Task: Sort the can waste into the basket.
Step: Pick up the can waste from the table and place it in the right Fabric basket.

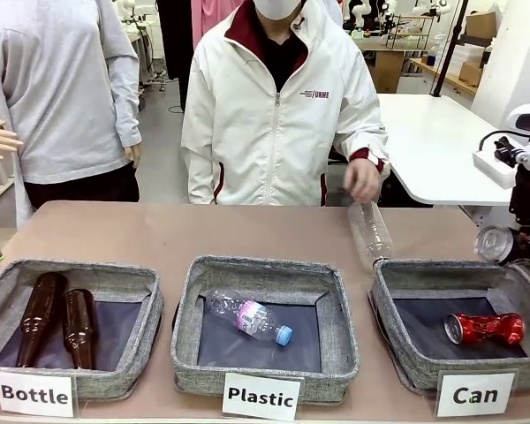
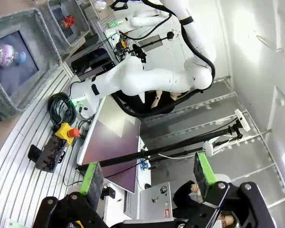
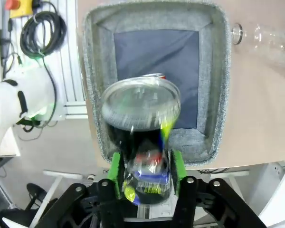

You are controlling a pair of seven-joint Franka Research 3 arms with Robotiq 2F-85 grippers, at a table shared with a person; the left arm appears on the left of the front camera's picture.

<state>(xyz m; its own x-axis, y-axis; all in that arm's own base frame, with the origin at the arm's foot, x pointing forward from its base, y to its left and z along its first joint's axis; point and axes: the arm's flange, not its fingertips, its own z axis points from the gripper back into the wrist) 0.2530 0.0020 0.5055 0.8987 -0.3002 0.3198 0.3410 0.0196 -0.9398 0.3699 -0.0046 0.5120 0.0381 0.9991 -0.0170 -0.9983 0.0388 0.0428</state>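
The grey fabric basket labelled "Can" stands at the table's front right, and the shiny red can lies on its side on the dark base. My right gripper hangs over the basket's far right corner, shut on the black can with its silver top. In the right wrist view the black can sits between the green pads of my right gripper, straight above the basket. My left gripper is open and holds nothing, pointing off the table toward the robot's side.
A person's hand hovers over a clear plastic bottle lying just behind the Can basket. The "Plastic" basket holds one clear bottle. Two brown bottles lie in the "Bottle" basket.
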